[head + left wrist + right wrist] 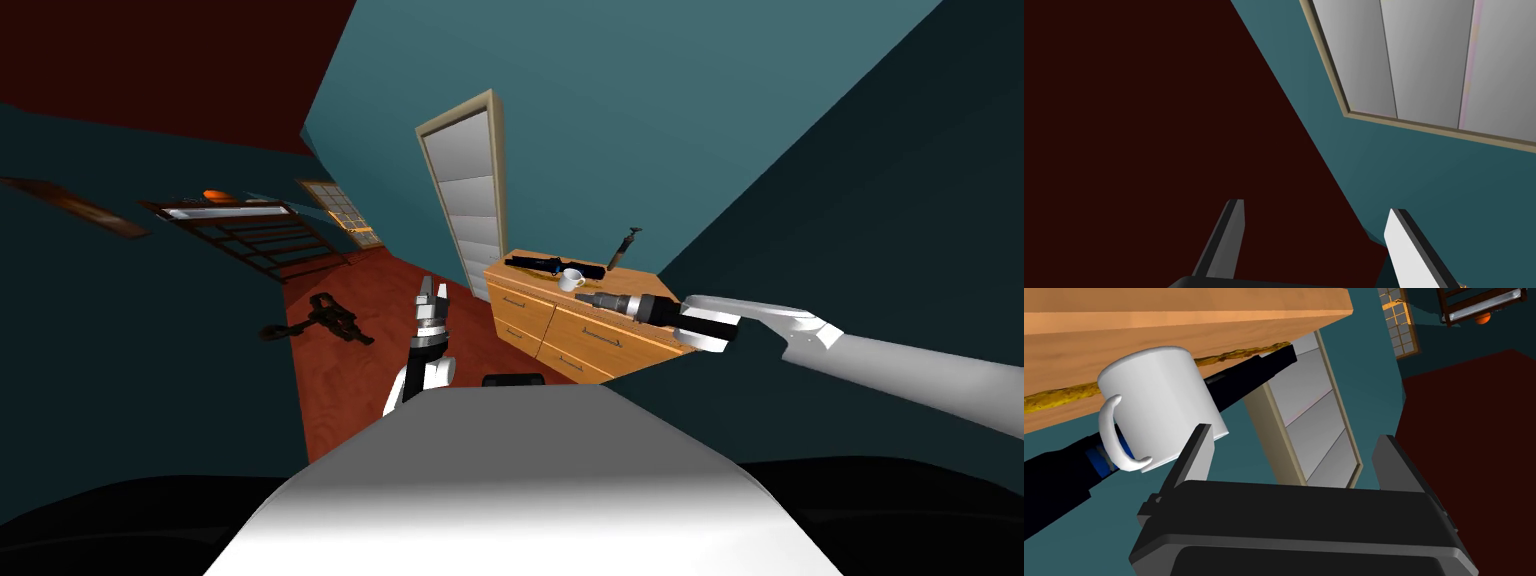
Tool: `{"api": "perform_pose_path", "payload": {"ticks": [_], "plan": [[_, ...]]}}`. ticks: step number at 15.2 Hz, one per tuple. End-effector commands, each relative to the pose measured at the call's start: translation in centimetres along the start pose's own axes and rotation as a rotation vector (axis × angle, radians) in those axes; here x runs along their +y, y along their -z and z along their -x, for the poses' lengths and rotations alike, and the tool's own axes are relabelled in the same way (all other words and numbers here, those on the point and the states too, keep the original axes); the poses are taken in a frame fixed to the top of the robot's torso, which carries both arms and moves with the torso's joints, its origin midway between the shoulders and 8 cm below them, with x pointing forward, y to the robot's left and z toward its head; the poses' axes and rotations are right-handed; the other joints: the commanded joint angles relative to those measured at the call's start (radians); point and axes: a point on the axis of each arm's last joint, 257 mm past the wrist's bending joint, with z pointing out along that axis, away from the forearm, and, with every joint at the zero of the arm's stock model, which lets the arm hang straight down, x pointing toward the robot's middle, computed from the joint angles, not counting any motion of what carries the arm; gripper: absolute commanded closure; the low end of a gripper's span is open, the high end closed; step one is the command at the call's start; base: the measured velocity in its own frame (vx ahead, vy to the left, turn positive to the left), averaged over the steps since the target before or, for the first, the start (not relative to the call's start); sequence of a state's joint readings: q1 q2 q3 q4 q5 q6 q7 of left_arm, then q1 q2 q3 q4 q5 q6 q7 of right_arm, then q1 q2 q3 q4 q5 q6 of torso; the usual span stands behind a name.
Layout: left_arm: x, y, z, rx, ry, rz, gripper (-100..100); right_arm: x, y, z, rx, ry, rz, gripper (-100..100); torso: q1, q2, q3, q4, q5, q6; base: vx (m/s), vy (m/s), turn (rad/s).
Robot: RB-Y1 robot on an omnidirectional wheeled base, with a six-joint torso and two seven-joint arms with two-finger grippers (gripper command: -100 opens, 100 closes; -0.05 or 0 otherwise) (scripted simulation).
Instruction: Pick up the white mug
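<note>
My right claw (1294,438), spread wide, hangs beside the white mug (1156,400) on the wooden dresser (560,320). The mug sits outside my fingers, so closing now could knock it over.

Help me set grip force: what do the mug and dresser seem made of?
The mug is smooth, plain matte white with no texture, so possibly ceramic, but that stays open. The dresser is likely wood, with streaky orange-brown grain and a dull finish.
</note>
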State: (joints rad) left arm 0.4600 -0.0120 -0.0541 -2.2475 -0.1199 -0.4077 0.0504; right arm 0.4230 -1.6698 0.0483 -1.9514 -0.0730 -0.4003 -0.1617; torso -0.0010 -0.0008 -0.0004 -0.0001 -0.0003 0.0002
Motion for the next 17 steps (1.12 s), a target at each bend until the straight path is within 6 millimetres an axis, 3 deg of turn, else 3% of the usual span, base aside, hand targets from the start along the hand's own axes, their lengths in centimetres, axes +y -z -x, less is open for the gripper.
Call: {"api": "perform_pose_path", "payload": {"ticks": [1,17], "plan": [[0.0,0.0,0.0,0.0,0.0,0.0,0,-0.5,0.2,0.3,0.029,0.015,-0.02,-100,0.0,0.0,0.0,0.0,0.0,0.0,-0.003,-0.017,0.139],[0.0,0.0,0.0,0.0,0.0,0.0,0,-1.6,0.8,2.1,0.237,0.198,-0.117,-100,-0.001,-0.001,0.0,0.0,0.0,0.0,-0.001,-0.027,0.079]]}}
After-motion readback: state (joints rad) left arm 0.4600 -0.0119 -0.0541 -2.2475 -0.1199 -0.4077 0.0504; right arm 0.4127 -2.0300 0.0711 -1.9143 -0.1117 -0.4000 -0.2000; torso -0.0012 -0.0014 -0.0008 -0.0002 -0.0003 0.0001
